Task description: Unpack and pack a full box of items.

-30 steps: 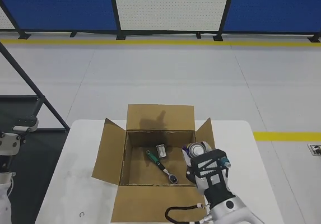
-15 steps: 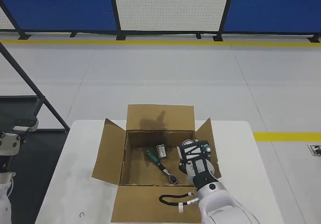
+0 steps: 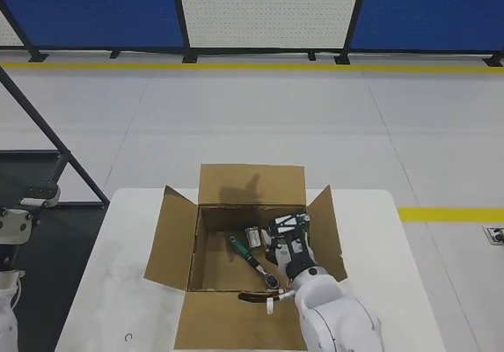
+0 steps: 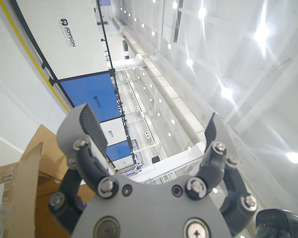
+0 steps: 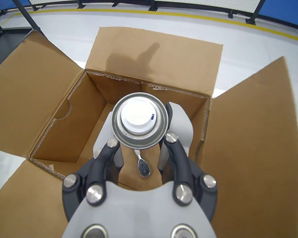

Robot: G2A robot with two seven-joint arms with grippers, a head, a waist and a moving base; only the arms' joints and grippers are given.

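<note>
Cardboard box (image 3: pixel 252 183) sits open, centre of the top view. Right claw (image 5: pixel 139 127) clamps a metal can (image 5: pixel 136 117) over its inside; left claw (image 4: pixel 151 125) gapes empty. Lowered straight down, the can might land on the wrench (image 5: pixel 142 164) beneath and topple once released.

We have carried the metal can (image 5: pixel 139 121) in our right gripper (image 3: pixel 288 236) leftward from the right flap to over the inside of the box (image 3: pixel 252 183), beside the ratchet (image 3: pixel 253 261)
</note>
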